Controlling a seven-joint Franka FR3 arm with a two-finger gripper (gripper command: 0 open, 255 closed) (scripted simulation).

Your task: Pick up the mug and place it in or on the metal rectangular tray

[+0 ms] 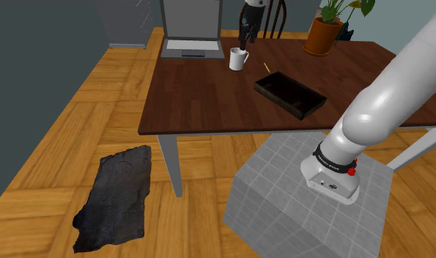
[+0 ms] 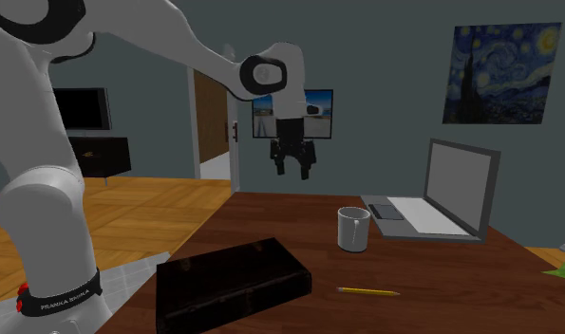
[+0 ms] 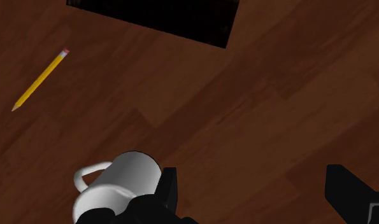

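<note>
A white mug stands upright on the dark wooden table, near the laptop. The black rectangular tray lies a short way off, toward the stand. My gripper hangs open well above the mug. From the second exterior view, the gripper hovers above and behind the mug, and the tray is at the near table edge. In the wrist view the mug sits beside one finger, outside the gap of the open gripper; the tray's corner lies farther off.
A yellow pencil lies between mug and tray. An open laptop stands at the table's far side, a potted plant at a far corner. A dark rug lies on the wooden floor beside the stand.
</note>
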